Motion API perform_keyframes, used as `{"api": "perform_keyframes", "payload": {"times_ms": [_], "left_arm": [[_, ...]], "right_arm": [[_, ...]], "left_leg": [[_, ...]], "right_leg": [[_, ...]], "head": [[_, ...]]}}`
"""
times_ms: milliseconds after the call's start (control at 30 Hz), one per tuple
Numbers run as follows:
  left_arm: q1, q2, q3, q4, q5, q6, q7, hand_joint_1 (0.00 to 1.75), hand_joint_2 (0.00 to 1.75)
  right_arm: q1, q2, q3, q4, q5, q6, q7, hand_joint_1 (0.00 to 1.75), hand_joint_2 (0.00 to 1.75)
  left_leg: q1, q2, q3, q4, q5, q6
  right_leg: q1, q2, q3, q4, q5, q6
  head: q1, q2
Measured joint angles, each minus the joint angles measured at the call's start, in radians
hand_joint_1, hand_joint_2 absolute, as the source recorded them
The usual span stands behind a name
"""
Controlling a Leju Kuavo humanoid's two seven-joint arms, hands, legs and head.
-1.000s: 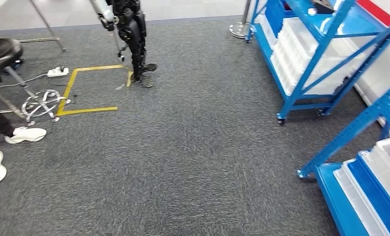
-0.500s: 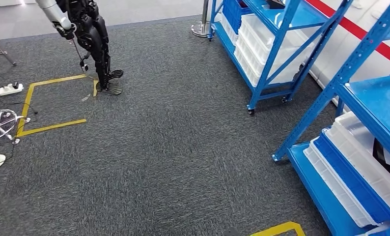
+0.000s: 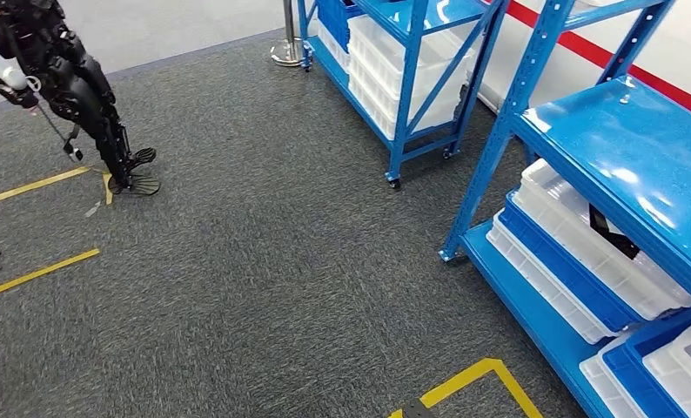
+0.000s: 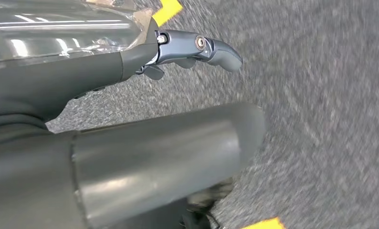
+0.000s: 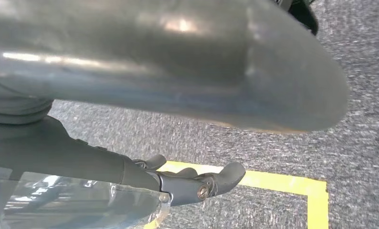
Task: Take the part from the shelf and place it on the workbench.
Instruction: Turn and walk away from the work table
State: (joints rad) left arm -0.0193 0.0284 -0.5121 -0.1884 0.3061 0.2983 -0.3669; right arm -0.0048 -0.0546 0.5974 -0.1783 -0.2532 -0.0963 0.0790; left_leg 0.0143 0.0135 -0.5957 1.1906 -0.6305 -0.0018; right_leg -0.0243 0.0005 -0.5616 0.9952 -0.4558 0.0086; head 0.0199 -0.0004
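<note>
A blue metal shelf [image 3: 622, 148] stands close on the right in the head view. White lidded bins [image 3: 577, 254] with blue trays fill its lower level. A black object [image 3: 610, 232] lies on one bin, under the upper shelf board; I cannot tell what it is. My left hand [image 4: 82, 78] hangs over grey carpet with its dark fingers [image 4: 211, 47] stretched out and nothing in it. My right hand [image 5: 82, 157] hangs the same way over a yellow floor line, its fingers [image 5: 206, 185] extended and holding nothing.
A second blue shelf [image 3: 403, 52] with white bins stands further back. Another dark humanoid robot [image 3: 77, 96] stands at the far left by a yellow taped square [image 3: 29, 228]. A yellow tape corner [image 3: 477, 379] marks the carpet just ahead. A round post base [image 3: 287, 55] sits beside the far shelf.
The camera has swung to the right: the shelves have come closer and slid left in the picture, the other robot has shifted to the left edge, and the stool and shoes have left the picture.
</note>
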Motion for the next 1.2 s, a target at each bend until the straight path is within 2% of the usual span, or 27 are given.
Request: {"api": "perform_keyframes", "payload": {"times_ms": [33, 67, 100, 133, 200, 267, 333, 367, 433, 467, 500, 567, 600, 633, 700, 767, 800, 867, 900, 967, 1000, 1033, 1067, 1100, 1133, 1167, 1200], "left_arm": [[0.002, -0.001, -0.001, 0.000, 0.000, 0.000, 0.002, 0.00, 0.00], [0.003, -0.001, -0.002, 0.001, 0.000, 0.000, 0.003, 0.00, 0.00], [0.003, -0.001, -0.002, 0.001, 0.001, 0.000, 0.003, 0.00, 0.00], [0.003, -0.001, -0.002, 0.001, 0.001, 0.000, 0.003, 0.00, 0.00], [0.003, -0.001, -0.002, 0.001, 0.001, 0.000, 0.003, 0.00, 0.00], [0.003, -0.001, -0.002, 0.001, 0.001, 0.000, 0.004, 0.00, 0.00], [0.002, -0.002, -0.002, 0.001, 0.003, 0.000, 0.004, 0.00, 0.00], [0.001, -0.002, -0.002, 0.001, 0.003, 0.001, 0.004, 0.00, 0.00], [0.000, -0.001, -0.002, 0.001, 0.003, 0.001, 0.003, 0.00, 0.00], [0.000, -0.001, -0.002, 0.001, 0.003, 0.001, 0.003, 0.00, 0.00], [0.001, -0.001, -0.002, 0.001, 0.002, 0.001, 0.003, 0.00, 0.00], [0.003, -0.001, -0.002, 0.001, 0.002, 0.000, 0.003, 0.00, 0.00], [0.002, -0.001, -0.002, 0.001, 0.002, 0.000, 0.003, 0.00, 0.00], [0.002, -0.002, -0.002, 0.001, 0.002, 0.000, 0.003, 0.00, 0.00], [0.001, -0.002, -0.002, 0.001, 0.002, 0.000, 0.003, 0.00, 0.00], [0.001, -0.002, -0.003, 0.001, 0.001, 0.000, 0.004, 0.00, 0.00], [0.001, -0.002, -0.003, 0.001, 0.001, 0.000, 0.004, 0.00, 0.00], [-0.002, -0.002, -0.003, 0.000, 0.000, 0.000, 0.005, 0.00, 0.00], [-0.005, -0.002, -0.003, 0.000, 0.000, 0.000, 0.005, 0.00, 0.00], [-0.007, -0.002, -0.004, -0.001, -0.001, 0.000, 0.006, 0.00, 0.00], [-0.007, -0.003, -0.004, -0.001, -0.001, 0.000, 0.007, 0.00, 0.00], [-0.005, -0.003, -0.004, 0.000, -0.001, 0.000, 0.008, 0.00, 0.00], [-0.004, -0.003, -0.005, 0.000, -0.001, 0.000, 0.010, 0.00, 0.00], [-0.003, -0.004, -0.005, 0.000, -0.001, 0.000, 0.011, 0.00, 0.00], [-0.003, -0.004, -0.005, 0.000, -0.001, 0.000, 0.012, 0.00, 0.00], [-0.003, -0.004, -0.005, 0.000, -0.001, 0.000, 0.012, 0.00, 0.00], [-0.003, -0.004, -0.005, 0.000, -0.001, 0.000, 0.012, 0.00, 0.00]], "right_arm": [[0.000, 0.001, 0.000, 0.000, 0.000, -0.001, 0.000, 0.00, 0.00], [0.001, 0.001, 0.000, 0.000, 0.000, -0.001, 0.000, 0.00, 0.00], [0.002, 0.001, 0.000, 0.000, 0.000, -0.002, 0.000, 0.00, 0.00], [0.002, 0.001, 0.000, 0.000, 0.000, -0.002, 0.000, 0.00, 0.00], [0.001, 0.002, 0.000, 0.000, 0.000, -0.003, 0.000, 0.00, 0.00], [0.000, 0.001, 0.000, 0.000, 0.001, -0.004, -0.001, 0.00, 0.00], [0.003, 0.001, 0.000, 0.000, 0.001, -0.005, -0.001, 0.00, 0.00], [0.006, 0.000, 0.001, 0.000, 0.001, -0.005, -0.001, 0.00, 0.00], [0.007, 0.000, 0.002, 0.000, 0.001, -0.005, -0.001, 0.00, 0.00], [0.005, 0.001, 0.003, 0.000, 0.001, -0.005, -0.001, 0.00, 0.00], [0.002, 0.001, 0.003, 0.000, 0.001, -0.005, -0.001, 0.00, 0.00], [0.001, 0.001, 0.004, 0.000, 0.001, -0.005, -0.001, 0.00, 0.00], [0.002, 0.001, 0.004, 0.000, 0.001, -0.005, 0.000, 0.00, 0.00], [0.003, 0.000, 0.004, 0.000, 0.001, -0.005, 0.000, 0.00, 0.00], [0.003, -0.001, 0.004, 0.000, 0.001, -0.005, 0.000, 0.00, 0.00], [0.000, -0.001, 0.004, 0.000, 0.001, -0.005, -0.001, 0.00, 0.00], [0.000, 0.000, 0.004, 0.000, 0.001, -0.005, -0.001, 0.00, 0.00], [0.001, 0.000, 0.004, 0.000, 0.001, -0.005, 0.000, 0.00, 0.00], [0.002, 0.000, 0.004, 0.000, 0.001, -0.005, 0.000, 0.00, 0.00], [0.000, -0.001, 0.004, 0.000, 0.000, -0.005, 0.002, 0.00, 0.00], [-0.001, -0.001, 0.004, 0.000, 0.000, -0.005, 0.002, 0.00, 0.00], [-0.002, -0.001, 0.004, 0.000, 0.000, -0.005, 0.002, 0.00, 0.00], [-0.002, 0.000, 0.004, 0.000, 0.000, -0.005, 0.002, 0.00, 0.00], [0.000, 0.000, 0.004, 0.000, 0.000, -0.005, 0.002, 0.00, 0.00], [0.001, 0.000, 0.004, 0.000, 0.000, -0.005, 0.003, 0.00, 0.00], [0.001, 0.000, 0.004, 0.000, 0.000, -0.005, 0.003, 0.00, 0.00], [0.000, 0.001, 0.004, 0.000, 0.000, -0.005, 0.003, 0.00, 0.00]], "left_leg": [[0.000, -0.011, -0.033, 0.061, -0.022, 0.000], [0.000, -0.015, -0.055, 0.094, -0.024, 0.001], [0.001, -0.017, -0.058, 0.089, -0.004, 0.002], [0.002, -0.020, -0.043, 0.046, 0.032, 0.003], [0.009, -0.056, 0.016, -0.089, 0.106, 0.004], [0.011, -0.087, 0.048, -0.165, 0.132, 0.006], [0.005, -0.076, 0.049, -0.175, 0.134, 0.017], [0.004, -0.064, 0.050, -0.179, 0.138, 0.025], [0.003, -0.039, 0.053, -0.189, 0.145, 0.041], [0.001, -0.025, 0.053, -0.191, 0.146, 0.046], [-0.001, -0.011, 0.052, -0.191, 0.146, 0.049], [-0.003, 0.017, 0.051, -0.191, 0.144, 0.050], [-0.004, 0.030, 0.052, -0.190, 0.143, 0.050], [-0.004, 0.041, 0.053, -0.190, 0.142, 0.049], [-0.006, 0.062, 0.059, -0.190, 0.137, 0.042], [-0.012, 0.080, 0.066, -0.189, 0.130, 0.031], [-0.014, 0.088, 0.070, -0.189, 0.127, 0.026], [-0.011, 0.101, 0.077, -0.188, 0.121, 0.015], [-0.007, 0.090, 0.076, -0.179, 0.110, 0.010], [-0.002, 0.037, 0.047, -0.106, 0.060, 0.002], [-0.001, 0.009, 0.016, -0.041, 0.025, 0.001], [-0.001, -0.006, -0.018, 0.027, -0.004, 0.000], [-0.001, -0.013, -0.046, 0.076, -0.018, 0.000], [-0.001, -0.016, -0.059, 0.093, -0.010, 0.000], [0.000, -0.018, -0.052, 0.067, 0.019, 0.001], [0.002, -0.026, -0.028, 0.009, 0.061, 0.003], [0.005, -0.046, 0.002, -0.059, 0.097, 0.004]], "right_leg": [[0.002, 0.014, 0.000, 0.000, 0.000, -0.001], [0.003, 0.029, 0.000, 0.000, 0.001, -0.002], [0.004, 0.044, 0.001, 0.001, 0.001, -0.002], [0.004, 0.059, 0.003, 0.001, 0.001, -0.002], [0.007, 0.086, 0.004, 0.005, 0.000, 0.001], [0.011, 0.108, -0.003, 0.007, 0.001, 0.011], [0.009, 0.128, -0.014, 0.003, 0.005, 0.026], [0.007, 0.121, -0.019, 0.006, 0.005, 0.032], [0.009, 0.070, -0.050, 0.060, -0.024, 0.032], [0.009, 0.039, -0.078, 0.118, -0.053, 0.028], [0.010, 0.020, -0.113, 0.190, -0.085, 0.025], [0.009, 0.011, -0.163, 0.299, -0.123, 0.028], [0.009, 0.009, -0.161, 0.299, -0.119, 0.036], [0.008, 0.003, -0.138, 0.258, -0.101, 0.045], [0.008, -0.037, -0.054, 0.106, -0.048, 0.058], [0.014, -0.071, -0.003, 0.015, -0.018, 0.050], [0.017, -0.073, -0.002, 0.008, -0.014, 0.042], [0.014, -0.048, -0.003, 0.007, -0.011, 0.027], [0.009, -0.037, -0.002, 0.005, -0.009, 0.019], [0.000, -0.014, 0.003, 0.002, -0.005, 0.003], [0.002, -0.002, 0.003, 0.002, -0.005, -0.001], [0.004, 0.011, 0.003, 0.002, -0.004, -0.005], [0.006, 0.025, 0.003, 0.002, -0.004, -0.005], [0.007, 0.039, 0.004, 0.003, -0.005, -0.005], [0.007, 0.053, 0.006, 0.003, -0.005, -0.005], [0.007, 0.068, 0.008, 0.004, -0.005, -0.005], [0.008, 0.082, 0.009, 0.005, -0.005, -0.004]], "head": [[0.000, 0.000], [0.000, 0.000], [0.000, 0.000], [0.000, 0.000], [0.000, 0.000], [0.001, 0.000], [0.002, 0.000], [0.003, 0.000], [0.005, 0.000], [0.006, 0.000], [0.007, 0.000], [0.007, 0.000], [0.007, 0.000], [0.008, 0.000], [0.008, 0.000], [0.006, 0.000], [0.006, 0.000], [0.004, 0.000], [0.004, 0.000], [0.001, 0.000], [0.000, 0.000], [0.000, 0.000], [0.000, 0.000], [0.000, 0.000], [0.000, 0.000], [0.000, 0.000], [0.000, 0.000]]}}
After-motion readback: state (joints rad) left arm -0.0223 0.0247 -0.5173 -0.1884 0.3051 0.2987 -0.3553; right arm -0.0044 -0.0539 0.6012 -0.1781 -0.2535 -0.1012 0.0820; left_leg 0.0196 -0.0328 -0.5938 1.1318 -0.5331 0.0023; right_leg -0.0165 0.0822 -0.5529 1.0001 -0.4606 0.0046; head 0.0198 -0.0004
